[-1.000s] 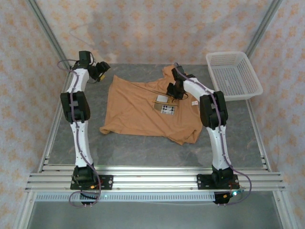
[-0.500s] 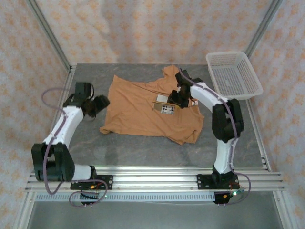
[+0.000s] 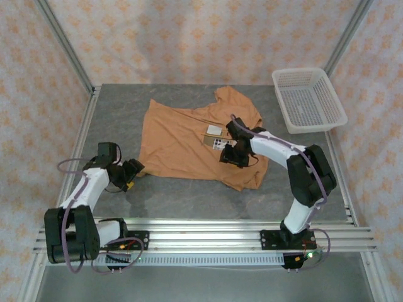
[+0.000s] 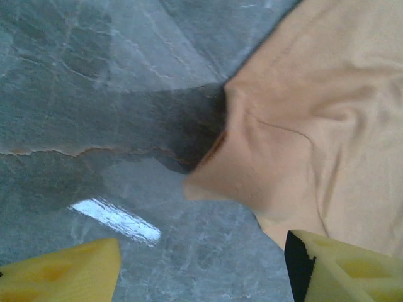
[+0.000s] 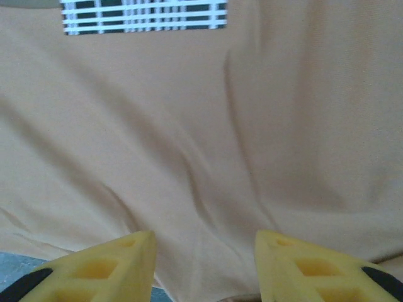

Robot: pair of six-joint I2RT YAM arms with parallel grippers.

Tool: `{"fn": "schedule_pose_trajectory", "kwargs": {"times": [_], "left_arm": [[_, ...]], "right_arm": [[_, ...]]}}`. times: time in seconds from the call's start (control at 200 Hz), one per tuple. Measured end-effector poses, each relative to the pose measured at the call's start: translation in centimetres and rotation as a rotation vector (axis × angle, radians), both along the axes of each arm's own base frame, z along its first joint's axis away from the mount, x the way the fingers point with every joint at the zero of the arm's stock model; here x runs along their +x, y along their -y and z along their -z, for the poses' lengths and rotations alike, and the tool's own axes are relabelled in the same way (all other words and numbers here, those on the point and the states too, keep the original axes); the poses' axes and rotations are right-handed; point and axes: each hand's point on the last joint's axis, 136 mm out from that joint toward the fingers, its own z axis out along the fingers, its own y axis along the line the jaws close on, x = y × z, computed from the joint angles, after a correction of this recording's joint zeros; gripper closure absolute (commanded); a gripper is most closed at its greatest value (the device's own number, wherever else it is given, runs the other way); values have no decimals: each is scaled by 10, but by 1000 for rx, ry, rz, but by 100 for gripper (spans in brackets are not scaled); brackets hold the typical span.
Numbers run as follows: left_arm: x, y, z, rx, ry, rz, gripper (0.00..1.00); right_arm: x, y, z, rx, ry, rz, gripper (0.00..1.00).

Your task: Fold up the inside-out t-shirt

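Both arms have swung toward the lower part of the top view. The left gripper (image 3: pixel 129 176), earlier at the upper left of the table, now sits at lower left, just beside the shirt's lower-left corner. The right gripper (image 3: pixel 230 154) has come down from the collar area to the middle right of the cloth.

The orange-tan soft-fabric short-sleeved t-shirt (image 3: pixel 182 138) lies spread out, wrinkled, at the centre of the grey marbled table (image 3: pixel 189 195). Its small white label (image 3: pixel 214 131) and checked black-and-white label (image 3: pixel 220 143) face up. No fold appears to be made yet, so practically the whole folding seems still ahead.

In the left wrist view the left gripper (image 4: pixel 201 277) has its yellow fingers spread wide with nothing between them. The shirt (image 4: pixel 315 126) fills the right of that frame, its corner lifted slightly and casting a shadow on the table (image 4: pixel 94 94). In the right wrist view the right gripper (image 5: pixel 204 264) also stands parted, just above the cloth (image 5: pixel 201 126) and pinching nothing, with the checked label (image 5: pixel 143 16) at the top.

Bare table lies left of and below the shirt, likely room for moving. The white plastic mesh basket (image 3: pixel 274 77) stands at upper right, well apart from both grippers.
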Motion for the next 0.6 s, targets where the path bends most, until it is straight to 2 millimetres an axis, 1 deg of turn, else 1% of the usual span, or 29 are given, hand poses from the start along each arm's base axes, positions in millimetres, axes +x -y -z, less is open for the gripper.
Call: {"fn": "schedule_pose_trajectory", "kwargs": {"times": [0.105,0.155,0.225,0.325,0.37,0.435,0.495,0.56,0.6], "left_arm": [[6,0,10,-25,-23,-21,35],[9,0,13,-31,-27,-28,40],[13,0,15,-38,-27,-43,56],[22,0,17,-51,-20,-53,88],[26,-1,17,-55,-23,-58,99],[33,-2,16,-45,-18,-41,100],[38,-6,9,-13,-6,-11,100],[45,-13,-6,48,31,32,100],[46,-16,-18,97,63,63,100]], "right_arm": [[-2,-9,-1,1,15,-18,55],[-4,-11,0,3,19,-21,55],[-5,-10,6,-1,18,-13,55],[-12,-2,18,-27,3,4,55],[-16,2,24,-42,-6,9,54],[-20,8,32,-65,-19,20,55],[-17,9,32,-62,-10,28,54],[-15,13,33,-64,-6,40,54],[-13,15,33,-63,-3,48,54]]}}
